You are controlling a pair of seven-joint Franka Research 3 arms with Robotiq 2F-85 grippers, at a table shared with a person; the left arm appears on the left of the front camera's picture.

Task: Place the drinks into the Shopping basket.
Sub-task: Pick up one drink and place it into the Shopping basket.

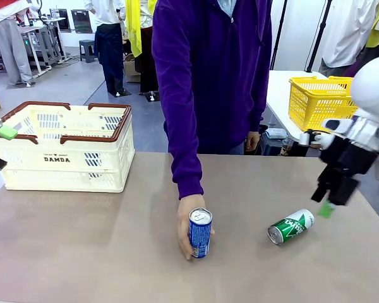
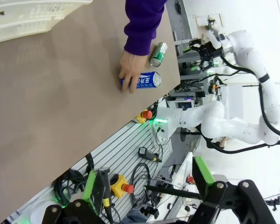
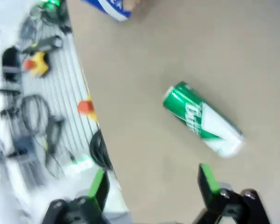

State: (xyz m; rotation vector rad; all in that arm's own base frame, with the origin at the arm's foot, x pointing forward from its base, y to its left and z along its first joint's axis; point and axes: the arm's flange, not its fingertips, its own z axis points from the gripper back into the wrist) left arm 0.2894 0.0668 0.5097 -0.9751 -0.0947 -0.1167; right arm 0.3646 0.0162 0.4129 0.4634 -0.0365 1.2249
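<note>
Our right fingers (image 1: 326,209), spread apart, hover just right of the green can (image 1: 290,227). It lies on its side on the surface (image 1: 101,240), long axis pointing roughly toward them. Our left fingers (image 2: 94,186), also apart, are well away by the Shopping basket (image 1: 63,148).

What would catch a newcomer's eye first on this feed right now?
A person's hand on the upright blue can, front and centre. To its right the green can lies on its side, with the open right end effector hovering just past it. The cream basket stands at far left.
</note>
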